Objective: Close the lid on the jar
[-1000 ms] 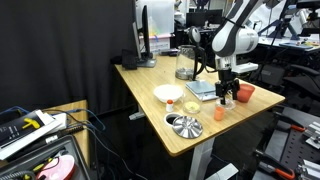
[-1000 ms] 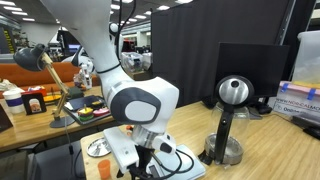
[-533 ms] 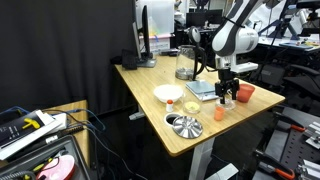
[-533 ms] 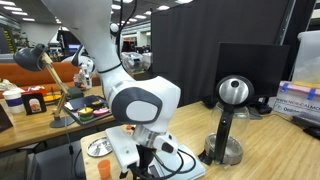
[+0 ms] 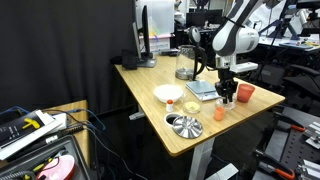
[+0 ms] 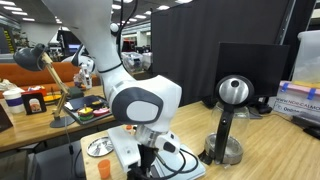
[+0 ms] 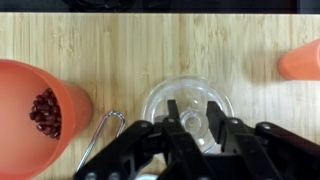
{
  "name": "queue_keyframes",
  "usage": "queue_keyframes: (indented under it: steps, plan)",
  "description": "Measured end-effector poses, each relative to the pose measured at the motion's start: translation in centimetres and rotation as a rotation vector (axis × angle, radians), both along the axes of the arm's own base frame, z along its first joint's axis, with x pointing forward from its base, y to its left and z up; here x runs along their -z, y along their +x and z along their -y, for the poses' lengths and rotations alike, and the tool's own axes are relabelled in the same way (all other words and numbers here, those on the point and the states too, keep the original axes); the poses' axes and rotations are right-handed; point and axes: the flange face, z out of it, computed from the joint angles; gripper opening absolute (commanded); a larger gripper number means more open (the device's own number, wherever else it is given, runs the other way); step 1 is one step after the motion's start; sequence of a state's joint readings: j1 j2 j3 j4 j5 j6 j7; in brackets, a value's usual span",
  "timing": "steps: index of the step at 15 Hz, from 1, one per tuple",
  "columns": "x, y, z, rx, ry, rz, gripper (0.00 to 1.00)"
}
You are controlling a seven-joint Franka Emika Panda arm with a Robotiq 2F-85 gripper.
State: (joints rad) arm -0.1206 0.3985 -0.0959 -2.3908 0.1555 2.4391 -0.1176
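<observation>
In the wrist view a round clear glass lid lies flat on the wooden table. My gripper stands straight over it, closing on the small knob at the lid's centre, one finger on each side. In an exterior view the gripper is low over the table near its right edge. The jar, tall clear glass with a dark rim and handle, stands behind and to the left of it, well apart. In an exterior view the arm's body hides the lid, and the gripper sits at the bottom edge.
An orange cup of dark beans is close beside the lid, with a wire loop between them, and another orange cup farther off. A white bowl, a silver dish and a blue pad share the table.
The fingers are closing from wide open onto the lid's knob. The arm itself has hardly moved.
</observation>
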Motion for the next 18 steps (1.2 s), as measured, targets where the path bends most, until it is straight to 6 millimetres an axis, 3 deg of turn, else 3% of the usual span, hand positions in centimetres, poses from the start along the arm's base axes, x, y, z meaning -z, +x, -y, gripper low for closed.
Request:
queue_keyframes:
  steps: [5, 9, 11, 14, 18]
  plan:
    - [-1.5, 0.1, 0.2, 0.02, 0.006, 0.023, 0.08]
    - [-5.0, -0.5, -0.4, -0.017, 0.018, 0.03, 0.08]
    - [-7.3, -0.5, -1.8, -0.056, 0.045, 0.008, 0.08]
    - [-10.8, 1.2, -4.1, -0.128, 0.07, 0.012, 0.08]
    - [-13.2, 3.8, -8.0, -0.263, 0.043, 0.059, 0.08]
